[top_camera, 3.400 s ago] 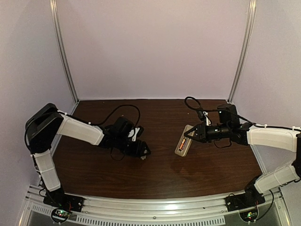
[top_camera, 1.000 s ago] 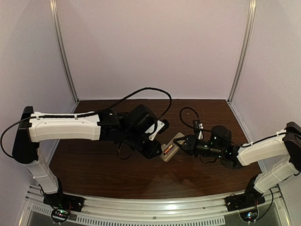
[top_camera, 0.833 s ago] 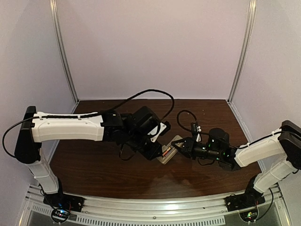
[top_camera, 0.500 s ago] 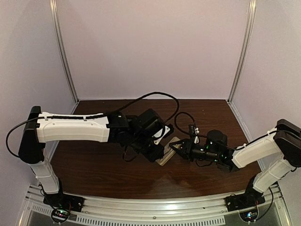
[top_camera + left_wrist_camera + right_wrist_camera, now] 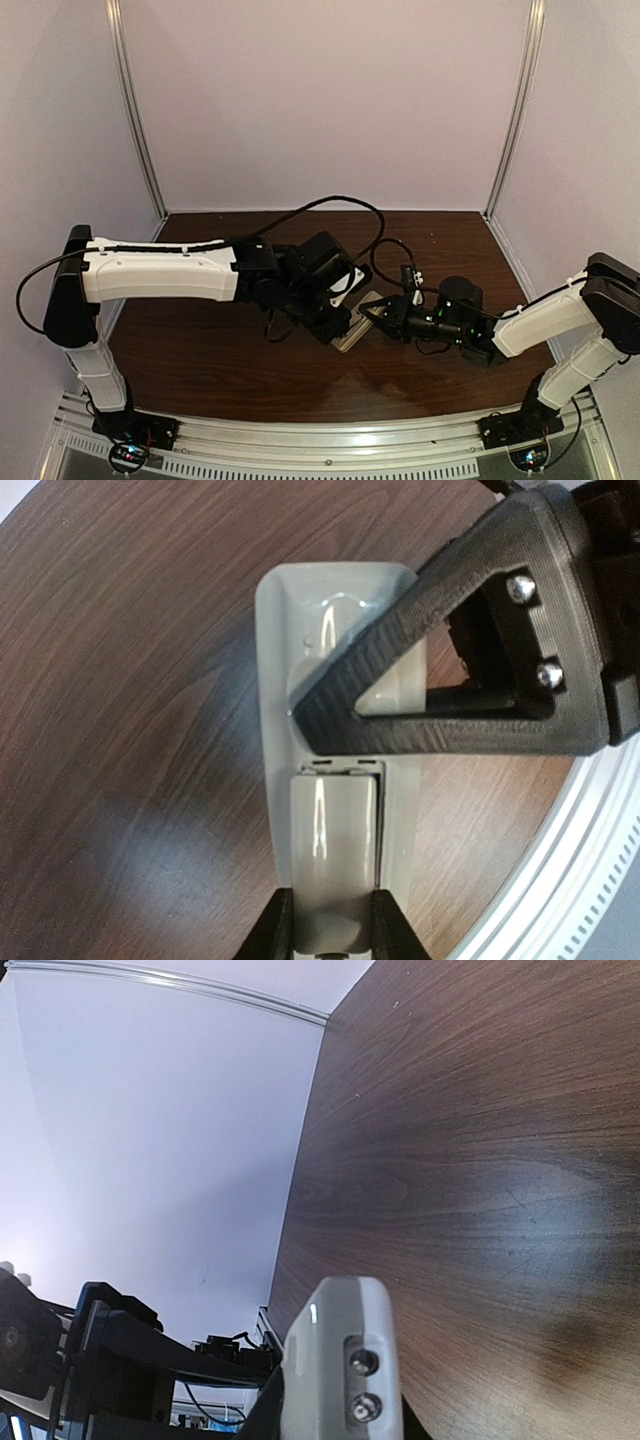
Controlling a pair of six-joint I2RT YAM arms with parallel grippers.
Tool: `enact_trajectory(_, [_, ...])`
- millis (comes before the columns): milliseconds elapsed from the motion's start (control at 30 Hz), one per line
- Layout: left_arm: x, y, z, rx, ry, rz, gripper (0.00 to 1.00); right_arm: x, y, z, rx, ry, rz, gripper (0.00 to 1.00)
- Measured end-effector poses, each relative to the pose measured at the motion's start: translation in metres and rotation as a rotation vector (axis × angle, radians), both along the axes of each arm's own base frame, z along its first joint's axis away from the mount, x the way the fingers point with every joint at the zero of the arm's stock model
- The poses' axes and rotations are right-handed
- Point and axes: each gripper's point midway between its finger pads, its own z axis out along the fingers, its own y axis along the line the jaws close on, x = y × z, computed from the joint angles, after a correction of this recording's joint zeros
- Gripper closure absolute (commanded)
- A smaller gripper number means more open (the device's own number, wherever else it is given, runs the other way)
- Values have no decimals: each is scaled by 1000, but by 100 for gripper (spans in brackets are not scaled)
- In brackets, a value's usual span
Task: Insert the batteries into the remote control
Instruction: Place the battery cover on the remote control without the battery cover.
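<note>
Left claw (image 5: 333,920) clenched on grey cover (image 5: 333,830), right claw (image 5: 373,318) on remote control (image 5: 275,680).

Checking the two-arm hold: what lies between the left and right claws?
The remote control, back up: the right claw grips it, the left claw pinches its grey cover. Left wrist view shows it best.

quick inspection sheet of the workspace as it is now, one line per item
surface: dark wood table
job's things: remote, back showing, between both tools; batteries not visible
clutter: nothing seen
grippers: left tool shut on grey cover at the remote's back; right tool shut on remote
cables: black cable looping over each arm
surroundings: pale walls, metal corner rails
</note>
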Motion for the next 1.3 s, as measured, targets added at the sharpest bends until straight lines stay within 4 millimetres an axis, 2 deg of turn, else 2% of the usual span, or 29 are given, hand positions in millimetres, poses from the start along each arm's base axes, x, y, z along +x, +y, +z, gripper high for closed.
enact_trajectory(333, [1, -4, 7, -16, -9, -1, 82, 0, 0, 0, 0, -1, -2, 100])
enact_trajectory(833, [1, -7, -8, 8, 7, -3, 81, 1, -2, -5, -15, 9, -12, 100])
enact_trajectory(1167, [0, -7, -12, 12, 20, 3, 78, 0, 1, -7, -8, 5, -3, 100])
enact_trajectory(1300, [-1, -7, -15, 17, 33, 7, 72, 0, 3, -8, -4, 6, 2, 100])
